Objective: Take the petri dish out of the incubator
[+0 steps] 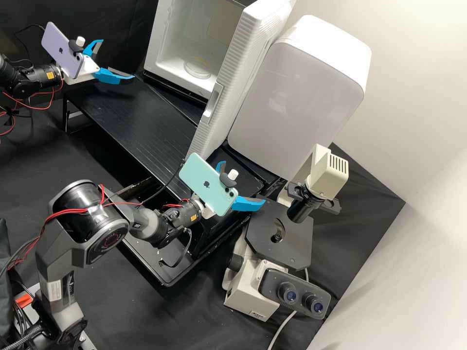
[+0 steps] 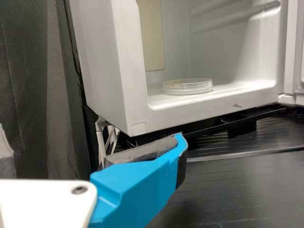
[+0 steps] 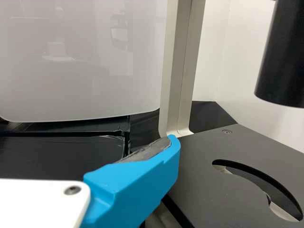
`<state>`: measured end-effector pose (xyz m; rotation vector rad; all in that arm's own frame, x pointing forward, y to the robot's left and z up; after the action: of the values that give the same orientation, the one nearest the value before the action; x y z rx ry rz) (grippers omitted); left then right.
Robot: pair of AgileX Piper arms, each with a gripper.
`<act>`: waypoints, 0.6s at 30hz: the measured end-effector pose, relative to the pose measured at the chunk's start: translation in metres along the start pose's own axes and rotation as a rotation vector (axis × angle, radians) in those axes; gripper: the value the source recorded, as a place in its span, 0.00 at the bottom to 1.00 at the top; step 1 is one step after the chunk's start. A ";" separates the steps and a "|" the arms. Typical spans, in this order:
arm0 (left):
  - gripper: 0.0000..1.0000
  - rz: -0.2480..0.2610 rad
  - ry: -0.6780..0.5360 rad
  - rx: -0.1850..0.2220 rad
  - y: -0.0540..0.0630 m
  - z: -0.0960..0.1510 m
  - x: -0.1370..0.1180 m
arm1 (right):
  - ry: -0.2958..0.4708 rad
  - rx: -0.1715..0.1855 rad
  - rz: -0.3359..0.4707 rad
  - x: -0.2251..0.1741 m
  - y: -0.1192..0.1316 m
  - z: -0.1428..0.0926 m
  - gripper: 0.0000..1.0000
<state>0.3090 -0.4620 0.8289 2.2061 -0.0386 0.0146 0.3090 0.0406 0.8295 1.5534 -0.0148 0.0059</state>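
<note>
High view shows the petri dish (image 1: 198, 67) on the floor of the open incubator (image 1: 160, 43), its rim faint. Left claw (image 1: 114, 59) gapes wide outside it. Right claw (image 1: 242, 183), spread too, hangs at the microscope stage (image 1: 279, 236) edge, upper finger half hidden by a phone (image 1: 206, 183).

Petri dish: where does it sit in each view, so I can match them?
High view: petri dish on the open incubator floor, upper middle.
Left wrist view: petri dish on that floor, inside the chamber.
Right wrist view: faces the microscope stage instead.
Shared landmark: incubator's white front lip.
</note>
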 end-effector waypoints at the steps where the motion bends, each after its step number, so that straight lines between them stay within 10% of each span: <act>1: 1.00 0.000 0.000 0.000 0.000 0.000 0.000 | 0.000 0.000 0.000 0.000 0.000 0.000 1.00; 18: 1.00 -0.007 -0.022 -0.013 -0.003 0.004 -0.004 | 0.000 0.000 0.000 0.000 0.000 0.000 1.00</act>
<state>0.3055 -0.4638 0.8239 2.1931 -0.0428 -0.0141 0.3090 0.0406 0.8295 1.5534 -0.0148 0.0059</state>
